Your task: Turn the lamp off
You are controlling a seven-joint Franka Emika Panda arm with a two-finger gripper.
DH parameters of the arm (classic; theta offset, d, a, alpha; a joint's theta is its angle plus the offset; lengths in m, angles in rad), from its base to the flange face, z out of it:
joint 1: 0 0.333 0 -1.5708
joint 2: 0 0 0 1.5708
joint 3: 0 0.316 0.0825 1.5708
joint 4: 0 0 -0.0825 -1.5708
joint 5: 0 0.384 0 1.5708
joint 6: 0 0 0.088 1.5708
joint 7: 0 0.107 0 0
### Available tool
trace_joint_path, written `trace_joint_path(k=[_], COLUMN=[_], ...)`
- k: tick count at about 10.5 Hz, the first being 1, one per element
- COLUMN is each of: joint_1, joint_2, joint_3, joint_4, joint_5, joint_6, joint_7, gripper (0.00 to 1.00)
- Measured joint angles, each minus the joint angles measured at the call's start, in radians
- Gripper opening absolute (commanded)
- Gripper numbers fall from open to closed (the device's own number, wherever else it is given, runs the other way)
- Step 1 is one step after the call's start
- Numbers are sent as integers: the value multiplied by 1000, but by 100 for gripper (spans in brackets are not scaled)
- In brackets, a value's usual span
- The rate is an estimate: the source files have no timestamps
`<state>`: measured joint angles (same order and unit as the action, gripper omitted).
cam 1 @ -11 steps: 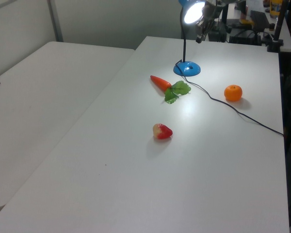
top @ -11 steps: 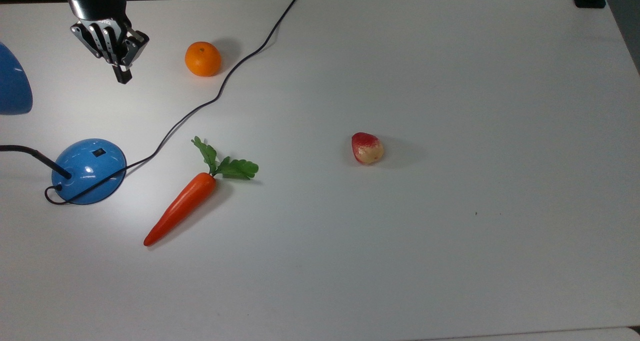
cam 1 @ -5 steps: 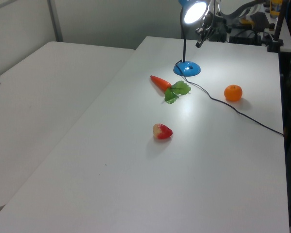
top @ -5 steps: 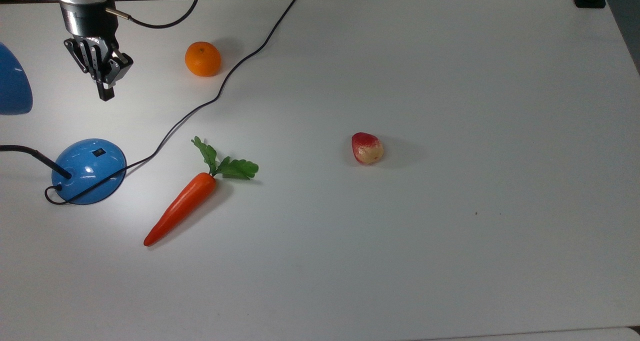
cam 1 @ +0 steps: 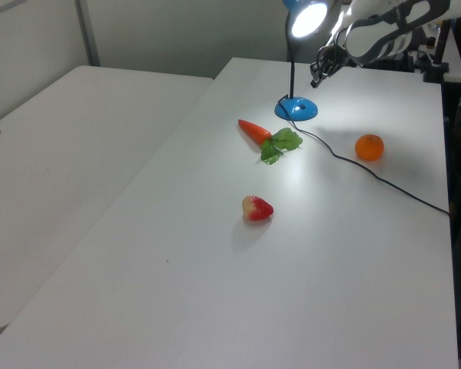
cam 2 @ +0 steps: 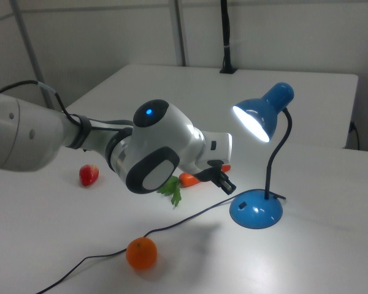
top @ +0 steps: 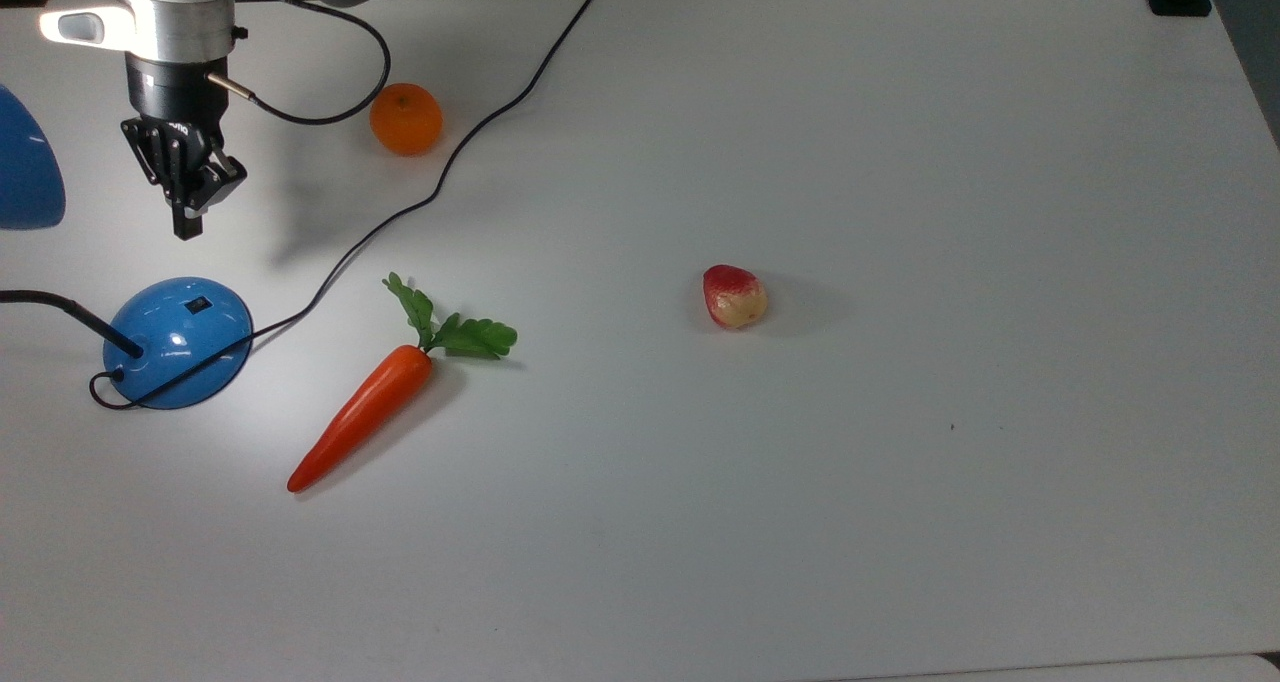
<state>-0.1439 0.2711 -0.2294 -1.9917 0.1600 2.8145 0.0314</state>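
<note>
**Lamp lit, gripper hanging above the table short of its base**

The lamp (cam 2: 262, 159) stands near the top view's left edge on the white table (top: 900, 162). Its blue dome base (top: 178, 341) carries a small black switch (top: 196, 305) on the upper slope, and a black gooseneck (cam 2: 281, 159) rises to the blue shade (cam 2: 264, 112), whose bulb glows and throws a bright pool on the tabletop. A thin black cord (top: 440, 177) loops at the base and snakes away to the table's far edge.

The gripper (top: 187, 227) hangs above the table, clear of the base and just beyond it toward the top view's upper edge; its fingers are pressed together into one narrow black tip, pinching nothing. In the right view it sits to the right view's left of the base, pointing toward it (cam 2: 227, 185).

A toy carrot (top: 365, 412) with green leaves lies beside the base, to the top view's right. An orange (top: 405, 118) rests next to the cord. A strawberry (top: 734, 297) lies well apart, near the table's middle.
</note>
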Motion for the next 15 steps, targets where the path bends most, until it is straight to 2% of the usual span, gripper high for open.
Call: trace_joint_path(k=[3, 7, 15], joint_1=[-9, -9, -9], joint_2=[73, 124, 177], joint_3=[0, 3, 6], joint_4=[42, 78, 97], joint_5=[0, 0, 0], joint_6=[37, 48, 87], joint_7=[1, 3, 17], gripper=[0, 0, 0])
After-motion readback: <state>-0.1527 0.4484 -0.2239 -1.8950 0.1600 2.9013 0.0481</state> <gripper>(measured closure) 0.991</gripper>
